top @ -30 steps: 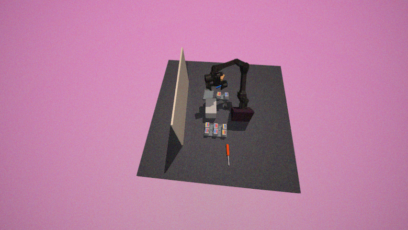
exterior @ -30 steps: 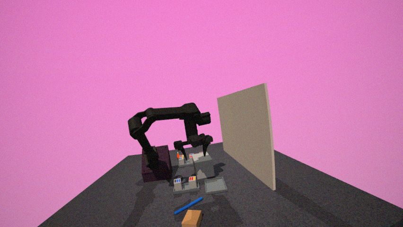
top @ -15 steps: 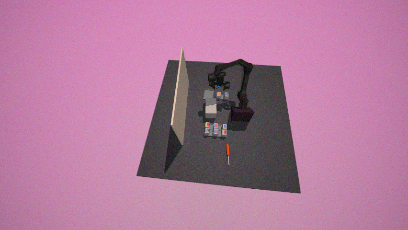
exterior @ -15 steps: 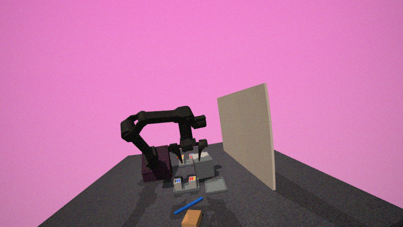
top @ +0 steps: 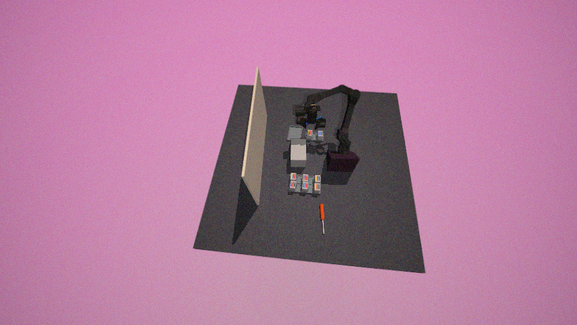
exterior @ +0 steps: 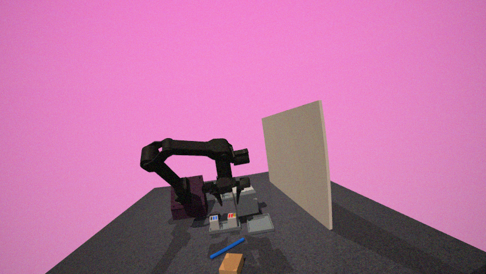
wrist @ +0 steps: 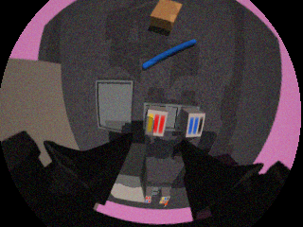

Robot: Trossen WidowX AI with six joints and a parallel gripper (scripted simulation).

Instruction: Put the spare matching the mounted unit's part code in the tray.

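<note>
My gripper (exterior: 230,204) (wrist: 157,139) is open and empty, pointing down above the small rack (exterior: 224,230). That rack holds a spare with yellow, red and red bars (top: 309,132) (exterior: 231,219) (wrist: 156,123) and a spare with blue, blue and black bars (top: 319,133) (exterior: 214,221) (wrist: 194,124). The grey tray (top: 295,133) (exterior: 260,224) (wrist: 115,105) beside it is empty. The mounted unit seems to be the large grey box (top: 298,153) (exterior: 247,202) with a white top; no code on it shows. Another rack (top: 298,183) holds several striped spares.
A tall beige panel (top: 254,137) (exterior: 295,163) (wrist: 30,95) stands on the tray's side. A blue rod (exterior: 227,248) (wrist: 169,54) and an orange block (exterior: 231,264) (wrist: 166,14) lie beyond the small rack. A screwdriver (top: 322,212) lies past the several spares.
</note>
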